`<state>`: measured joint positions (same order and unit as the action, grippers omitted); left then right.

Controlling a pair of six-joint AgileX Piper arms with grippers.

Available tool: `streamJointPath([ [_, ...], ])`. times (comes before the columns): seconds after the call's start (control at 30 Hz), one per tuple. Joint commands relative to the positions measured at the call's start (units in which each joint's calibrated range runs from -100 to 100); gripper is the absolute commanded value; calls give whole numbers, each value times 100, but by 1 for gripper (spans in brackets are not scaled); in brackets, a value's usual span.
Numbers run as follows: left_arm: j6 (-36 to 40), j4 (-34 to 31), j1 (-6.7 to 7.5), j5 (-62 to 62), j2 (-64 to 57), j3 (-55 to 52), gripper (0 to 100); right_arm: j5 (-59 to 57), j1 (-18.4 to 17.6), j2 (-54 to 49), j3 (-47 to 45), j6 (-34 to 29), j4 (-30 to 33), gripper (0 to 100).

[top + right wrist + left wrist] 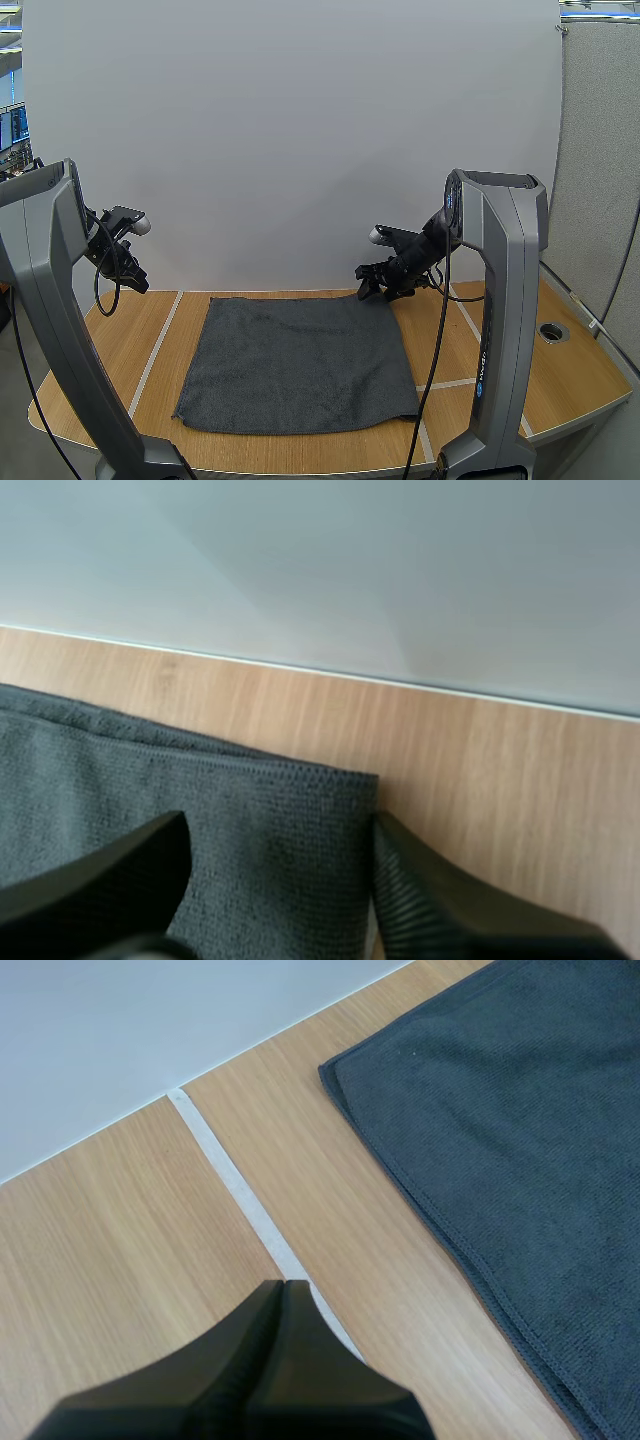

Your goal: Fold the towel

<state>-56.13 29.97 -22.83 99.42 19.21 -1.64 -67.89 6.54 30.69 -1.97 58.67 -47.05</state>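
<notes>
Left hand [283, 1285]: clenched on nothing, its fingers pressed into one dark wedge. It is poised over bare desk [110, 345] near the far left corner, above a white tape strip [240, 1200], and apart from the towel [300, 360]. Towel: dark grey, spread flat in a double layer at mid-desk, its far edge close to the desk's far edge. Right hand [280, 825]: released, its fingers set apart astride the towel's far right corner; contact with the cloth cannot be judged. A round hole [552, 331] sits near the desk's right edge, well apart from the towel.
</notes>
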Motion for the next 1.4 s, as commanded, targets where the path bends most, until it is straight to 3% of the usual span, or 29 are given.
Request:
streamJointPath([
  [0.0,71,147,-4,58,-57,46,0,-330,1,32,-6,25,9,65],
  [0.27,79,147,-4,58,-57,46,0,-352,7,-36,-6,14,9,0],
  [0.77,167,147,-4,58,-57,46,0,-1449,-154,-845,-6,-88,20,0],
  [1.07,262,147,-4,58,-57,46,0,-1421,-830,-1032,-6,-276,20,0],
  [1.37,415,193,-4,58,-57,46,0,-670,-1467,-1032,-6,-375,32,0],
])
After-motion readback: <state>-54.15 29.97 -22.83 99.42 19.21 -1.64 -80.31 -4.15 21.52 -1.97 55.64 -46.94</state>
